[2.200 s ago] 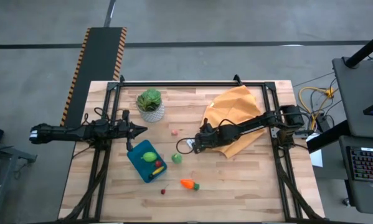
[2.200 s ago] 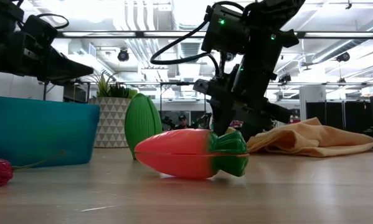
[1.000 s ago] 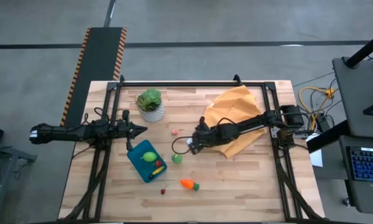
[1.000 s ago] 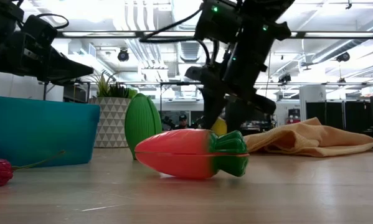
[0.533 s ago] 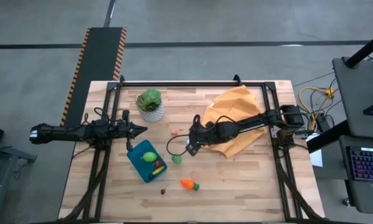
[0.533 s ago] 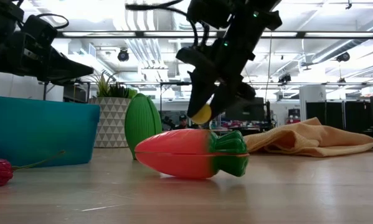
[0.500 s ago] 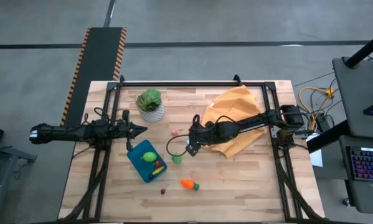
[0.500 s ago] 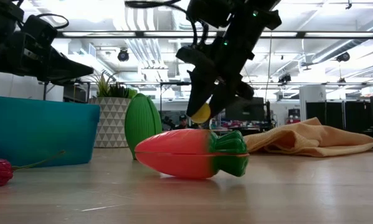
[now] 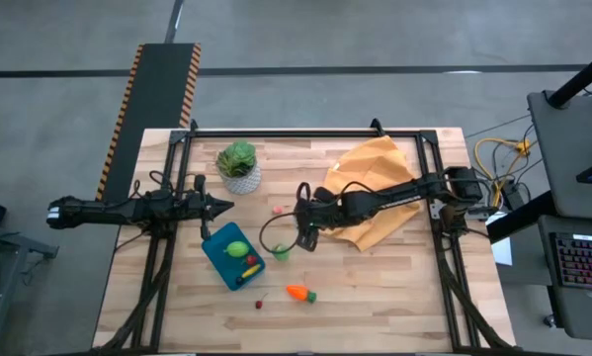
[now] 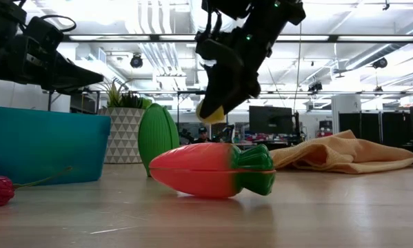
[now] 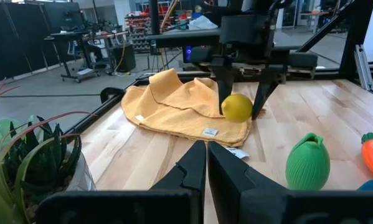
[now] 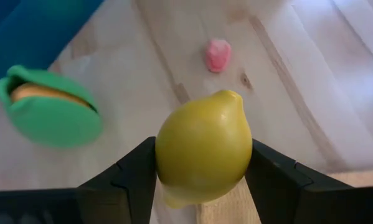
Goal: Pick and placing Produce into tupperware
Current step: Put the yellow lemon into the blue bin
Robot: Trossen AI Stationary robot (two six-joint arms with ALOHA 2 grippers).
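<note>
My right gripper [image 9: 301, 235] hangs over the middle of the table, shut on a yellow lemon [image 12: 203, 146], also visible in the low view [image 10: 212, 111]. Below and beside it a green produce piece [image 9: 280, 252] stands on the wood. The teal tupperware [image 9: 233, 255] lies left of that piece, with a green-yellow piece [image 9: 236, 248] and a red one inside. An orange carrot [image 9: 298, 293] and a small red piece [image 9: 259, 304] lie nearer the front edge. A pink piece [image 9: 277, 210] lies farther back. My left gripper [image 9: 221, 206] waits shut, above the tupperware's far side. My right gripper pinches the lemon between its two fingers, one finger [image 12: 135, 169] on each of two opposite sides [image 12: 164, 155]. The fingers slant downward from the table's right side. The lemon hangs clear of the table, its pointed tip [image 12: 231, 97] away from the gripper.
A leafy plant in a white pot [image 9: 238, 165] stands at the back left. A crumpled orange cloth [image 9: 375, 173] lies at the back right under my right arm. Bare wood lies along the front right of the table.
My right gripper has risen and gone toward the table's left edge with the lemon, rolling its wrist on the way. The lemon, close to the wood by the cloth a second ago, now hangs well clear of the table, nearer the green piece.
</note>
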